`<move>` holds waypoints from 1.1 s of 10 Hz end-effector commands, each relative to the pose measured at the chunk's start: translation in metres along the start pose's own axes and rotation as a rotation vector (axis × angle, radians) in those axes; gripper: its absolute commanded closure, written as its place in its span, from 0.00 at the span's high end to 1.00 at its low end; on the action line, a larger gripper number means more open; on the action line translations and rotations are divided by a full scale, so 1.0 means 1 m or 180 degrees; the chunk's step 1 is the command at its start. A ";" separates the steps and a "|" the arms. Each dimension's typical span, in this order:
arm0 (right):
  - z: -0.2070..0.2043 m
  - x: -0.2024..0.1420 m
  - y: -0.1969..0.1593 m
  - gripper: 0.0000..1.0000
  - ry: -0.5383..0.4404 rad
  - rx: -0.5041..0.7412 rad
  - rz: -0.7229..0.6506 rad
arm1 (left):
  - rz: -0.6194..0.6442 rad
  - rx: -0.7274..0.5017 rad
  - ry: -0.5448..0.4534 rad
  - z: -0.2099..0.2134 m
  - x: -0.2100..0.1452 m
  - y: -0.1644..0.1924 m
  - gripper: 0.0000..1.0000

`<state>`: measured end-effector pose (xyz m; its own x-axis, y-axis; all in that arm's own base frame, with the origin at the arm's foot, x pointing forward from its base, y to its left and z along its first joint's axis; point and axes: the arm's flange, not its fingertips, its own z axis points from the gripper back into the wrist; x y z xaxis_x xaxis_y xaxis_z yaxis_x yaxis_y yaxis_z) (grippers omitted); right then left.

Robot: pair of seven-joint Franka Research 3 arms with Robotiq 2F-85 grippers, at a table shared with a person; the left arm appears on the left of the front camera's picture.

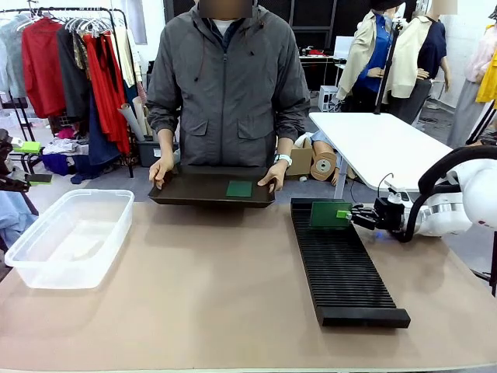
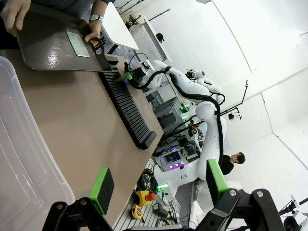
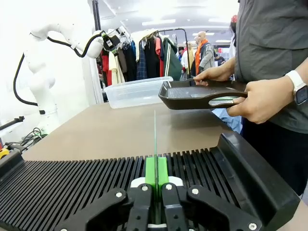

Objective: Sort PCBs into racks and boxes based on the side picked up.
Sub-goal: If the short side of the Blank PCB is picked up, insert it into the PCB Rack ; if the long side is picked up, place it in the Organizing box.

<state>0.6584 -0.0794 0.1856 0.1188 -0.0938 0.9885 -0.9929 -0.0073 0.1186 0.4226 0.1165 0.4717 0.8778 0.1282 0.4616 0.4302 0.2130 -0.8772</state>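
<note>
While right hand (image 1: 344, 213) clamps thin green board (image 1: 326, 215) above slotted black rack (image 1: 345, 280),
another board (image 1: 239, 188) waits on dark tray (image 1: 194, 190); left hand (image 2: 159, 183) released.

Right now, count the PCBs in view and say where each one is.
2. One PCB lies flat on the tray the person holds; a second PCB stands on edge in the right gripper at the rack's far end.

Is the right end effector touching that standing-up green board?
Touching. The right wrist view shows the right end effector shut on the upright PCB, edge-on between its pads.
</note>
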 end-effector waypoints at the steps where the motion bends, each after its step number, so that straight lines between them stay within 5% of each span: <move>1: -0.005 -0.015 0.015 0.00 -0.0027 -0.0081 0.0022 | -0.0010 -0.0008 0.0003 0.000 0.000 -0.001 1.00; 11: -0.003 -0.033 0.013 0.00 0.0146 -0.0227 0.0019 | -0.0010 -0.0008 0.0003 0.000 0.000 -0.001 1.00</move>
<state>0.6549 -0.0798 0.1832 0.1103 -0.0662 0.9917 -0.9932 0.0292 0.1125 0.4226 0.1165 0.4717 0.8778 0.1282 0.4616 0.4302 0.2130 -0.8772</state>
